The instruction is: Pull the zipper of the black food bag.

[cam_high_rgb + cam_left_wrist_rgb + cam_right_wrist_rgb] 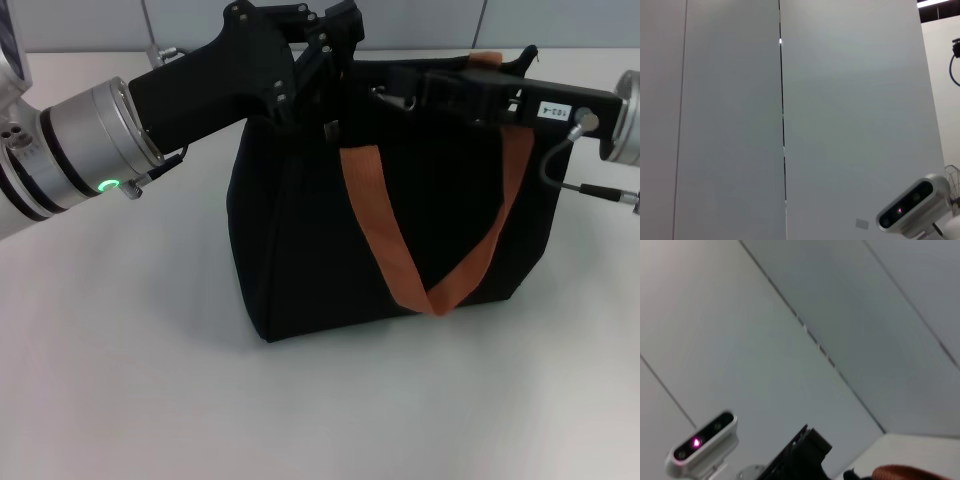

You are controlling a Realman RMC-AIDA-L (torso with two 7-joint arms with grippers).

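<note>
The black food bag [300, 230] stands upright in the middle of the white table, its orange-brown handle [385, 235] hanging in a V down its front. My left gripper [318, 62] comes in from the left and sits at the bag's top left corner. From the right, my right gripper [405, 95] lies along the bag's top edge. A small silver piece [385, 97] just beyond its tip looks like the zipper. The zip track is hidden behind both grippers. In the right wrist view, part of the left gripper [800, 455] and a bit of orange strap [910, 472] show.
The white table [150, 380] spreads around the bag on all sides. A grey panel wall [840, 100] stands behind it. Each wrist view shows the other arm's camera [912, 207] [702, 442].
</note>
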